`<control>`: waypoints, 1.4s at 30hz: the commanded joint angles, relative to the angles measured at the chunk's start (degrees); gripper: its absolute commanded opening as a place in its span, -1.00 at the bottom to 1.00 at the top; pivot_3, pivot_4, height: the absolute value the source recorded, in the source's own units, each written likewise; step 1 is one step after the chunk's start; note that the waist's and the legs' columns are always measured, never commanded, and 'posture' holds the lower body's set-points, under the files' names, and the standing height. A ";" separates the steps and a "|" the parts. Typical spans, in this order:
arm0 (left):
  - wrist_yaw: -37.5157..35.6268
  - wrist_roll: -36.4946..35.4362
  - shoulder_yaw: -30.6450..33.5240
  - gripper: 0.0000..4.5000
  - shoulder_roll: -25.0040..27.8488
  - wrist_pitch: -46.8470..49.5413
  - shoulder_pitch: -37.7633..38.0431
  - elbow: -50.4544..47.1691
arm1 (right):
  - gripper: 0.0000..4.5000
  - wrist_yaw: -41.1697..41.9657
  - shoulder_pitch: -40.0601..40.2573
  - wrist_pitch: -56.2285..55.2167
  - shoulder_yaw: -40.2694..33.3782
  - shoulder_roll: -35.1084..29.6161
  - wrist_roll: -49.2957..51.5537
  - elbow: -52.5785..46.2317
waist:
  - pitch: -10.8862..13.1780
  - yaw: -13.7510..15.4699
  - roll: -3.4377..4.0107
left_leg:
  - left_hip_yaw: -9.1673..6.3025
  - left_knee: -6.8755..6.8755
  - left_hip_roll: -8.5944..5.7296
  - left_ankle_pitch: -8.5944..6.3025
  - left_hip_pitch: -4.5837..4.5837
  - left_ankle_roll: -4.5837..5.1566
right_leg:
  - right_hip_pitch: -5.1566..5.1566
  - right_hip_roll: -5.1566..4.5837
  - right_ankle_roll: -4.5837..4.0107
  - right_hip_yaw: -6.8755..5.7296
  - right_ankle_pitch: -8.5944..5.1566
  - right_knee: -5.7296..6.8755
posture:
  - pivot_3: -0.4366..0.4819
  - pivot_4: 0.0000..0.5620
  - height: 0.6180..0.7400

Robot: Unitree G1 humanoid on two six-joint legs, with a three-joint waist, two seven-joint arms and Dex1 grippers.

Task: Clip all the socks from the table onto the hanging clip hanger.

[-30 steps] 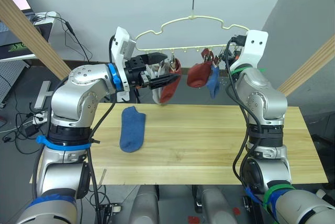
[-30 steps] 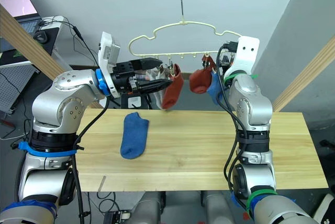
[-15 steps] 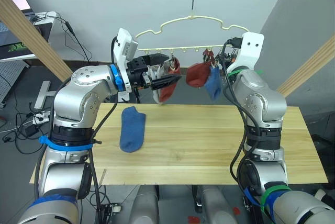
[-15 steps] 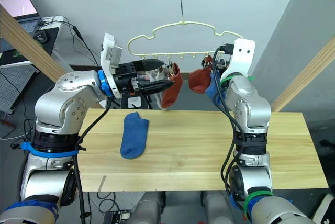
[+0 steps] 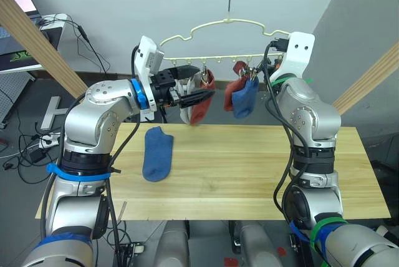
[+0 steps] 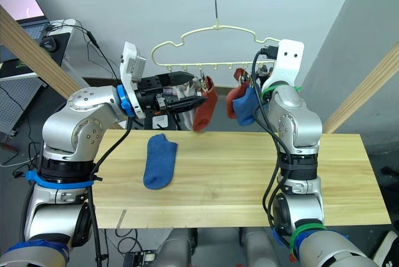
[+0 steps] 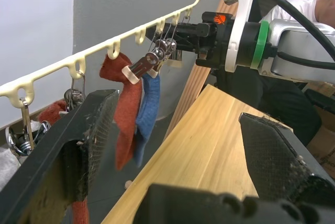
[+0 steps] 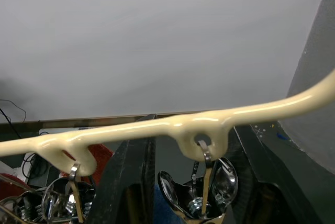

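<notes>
We see a pale yellow clip hanger (image 5: 229,30) hanging by its hook above the far edge of a light wooden table (image 5: 249,173). Socks hang from its lower bar: a grey sock (image 5: 184,89) and a brick red sock (image 5: 202,100) toward the left, another red sock (image 5: 232,92) and a blue sock (image 5: 245,97) toward the right. One more blue sock (image 5: 157,153) lies flat on the left part of the table.

Our left hand (image 5: 198,95) is raised level with the bar, its two black fingers spread wide apart and holding nothing, just beside the left red sock. Our right hand (image 6: 257,81) is up at the right end of the bar; in its wrist view the fingers (image 8: 133,182) stand apart either side of a silver clip (image 8: 201,185), with nothing gripped between them.

Compared with a second ago, the right-hand blue sock has moved: it hung behind the red one, and now hangs in front of it, more to the left. The sock on the table lies where it did.
</notes>
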 commanded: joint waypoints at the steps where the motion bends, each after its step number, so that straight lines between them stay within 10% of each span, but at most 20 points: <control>1: 0.06 0.13 0.50 0.87 0.62 -1.06 -0.18 -2.82 | -0.39 0.32 -1.63 -1.14 0.17 -0.57 -0.46 -1.02 | 0.00 0.00 0.00 | 0.00 0.00 0.00 0.00 0.00 0.00 | 0.00 0.00 0.00 0.00 0.00 0.00 | 0.21 -0.08 1.00; 7: 0.09 0.61 0.30 0.87 0.59 -1.17 -0.13 -2.57 | -0.99 0.08 -1.67 -1.36 0.14 -0.65 -0.72 -0.89 | 0.00 0.00 0.00 | 0.00 0.00 0.00 0.00 0.00 0.00 | 0.00 0.00 0.00 0.00 0.00 0.00 | 0.21 -0.09 1.00; 26: 11.69 18.26 -1.78 0.93 4.64 -10.36 15.79 10.76 | -1.00 -0.38 -1.09 -0.25 0.09 -0.38 -0.40 -2.68 | 0.00 0.14 0.01 | 0.01 -0.03 0.01 0.00 0.01 0.01 | -0.02 0.00 0.00 0.01 0.00 0.00 | 0.20 -0.08 1.00; 42: 15.20 26.38 -3.94 0.93 -1.13 -19.37 8.43 41.60 | -1.00 -0.72 0.38 2.54 0.02 -0.25 -0.46 -6.43 | 0.00 0.30 0.01 | 0.03 -0.02 0.01 -0.01 0.00 0.01 | -0.04 0.00 0.00 0.00 0.00 0.01 | 0.11 -0.06 1.00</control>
